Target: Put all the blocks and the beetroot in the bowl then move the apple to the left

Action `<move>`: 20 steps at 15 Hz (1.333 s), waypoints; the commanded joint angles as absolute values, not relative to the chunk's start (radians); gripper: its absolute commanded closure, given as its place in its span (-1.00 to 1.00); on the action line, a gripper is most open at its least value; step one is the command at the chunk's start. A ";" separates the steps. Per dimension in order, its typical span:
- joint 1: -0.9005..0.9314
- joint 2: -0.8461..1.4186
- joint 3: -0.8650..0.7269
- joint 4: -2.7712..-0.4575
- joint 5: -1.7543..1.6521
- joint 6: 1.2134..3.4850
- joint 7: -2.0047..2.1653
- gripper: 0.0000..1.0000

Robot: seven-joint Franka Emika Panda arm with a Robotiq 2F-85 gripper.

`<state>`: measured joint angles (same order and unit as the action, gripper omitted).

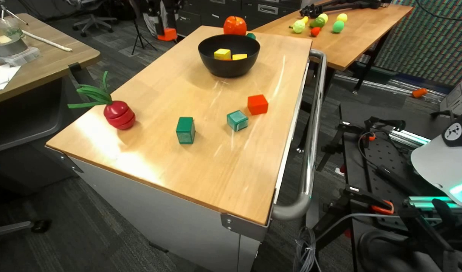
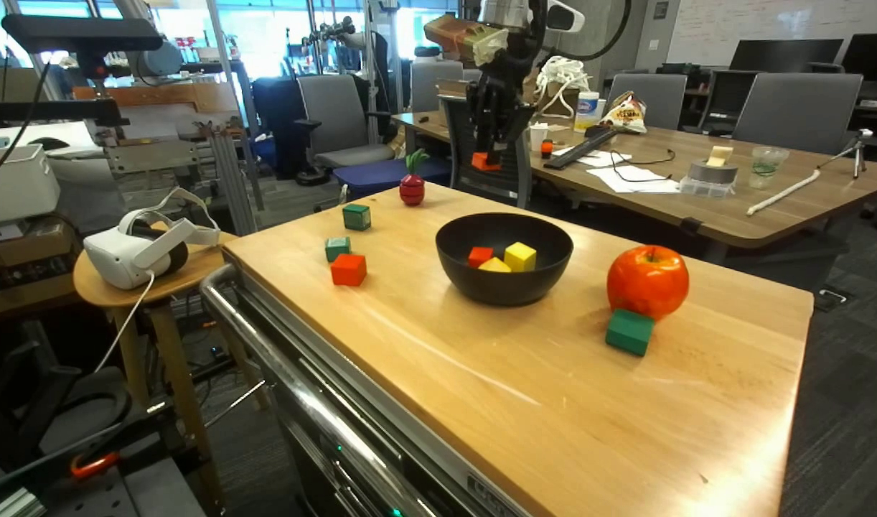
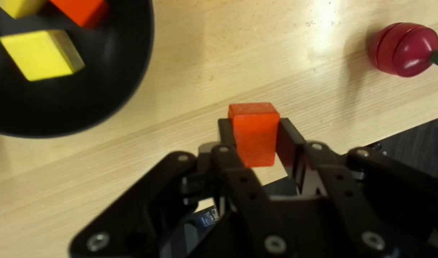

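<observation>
Hanging clear of the wooden tabletop (image 1: 216, 170), a red-orange block (image 3: 256, 143) is clasped by the gripper (image 3: 254, 138) — pinched from both sides, as is shown in the wrist view. There it is flanked by the bowl (image 3: 111, 89) at the upper left and the beetroot (image 3: 405, 49) at the upper right, both apart from it. Inside the bowl, two yellow blocks (image 2: 520, 256) and a second red-orange block (image 2: 480, 257) are held. The beetroot is stood upright near the tabletop's edge, its green leaves uppermost in both exterior views. Out on the wood, a third red-orange block (image 1: 258, 105) is placed with a green block (image 1: 237, 121) just beside it; a bit farther off, another green block (image 1: 185, 130) is seen. Past the bowl from that group, the apple (image 2: 648, 280) is found in an exterior view — in front of it a further green block (image 2: 629, 332) is set, whether touching or merely close cannot be told. Along a long side of the tabletop a metal rail (image 1: 313, 132) is fixed. Farther out, a white headset (image 2: 130, 253) is rested on a stool (image 2: 187, 276), and toy fruits (image 1: 338, 26) are scattered over a neighbouring table (image 1: 344, 49).
</observation>
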<state>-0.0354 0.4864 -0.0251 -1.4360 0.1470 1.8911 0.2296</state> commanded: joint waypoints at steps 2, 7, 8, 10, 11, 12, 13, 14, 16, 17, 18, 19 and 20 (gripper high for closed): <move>-0.077 0.259 -0.059 -1.733 0.260 1.909 0.336 0.83; -0.105 0.177 -0.105 -1.943 0.378 1.995 0.431 0.83; -0.108 0.173 -0.111 -1.970 0.404 2.025 0.448 0.83; -0.114 0.163 -0.110 -2.010 0.480 2.134 0.423 0.83; -0.112 0.155 -0.107 -2.027 0.502 2.198 0.401 0.82; -0.108 0.148 -0.104 -2.040 0.509 2.262 0.381 0.82; -0.105 0.141 -0.101 -2.046 0.502 2.306 0.363 0.83; -0.102 0.138 -0.101 -2.046 0.477 2.323 0.370 0.57; -0.095 0.130 -0.105 -2.042 0.433 2.311 0.404 -0.17; -0.092 0.123 -0.107 -2.040 0.407 2.292 0.419 -0.31; -0.089 0.114 -0.108 -2.035 0.382 2.273 0.431 -0.45; -0.091 0.105 -0.104 -2.027 0.378 2.241 0.425 -0.59; -0.089 0.093 -0.104 -2.020 0.360 2.208 0.436 -0.77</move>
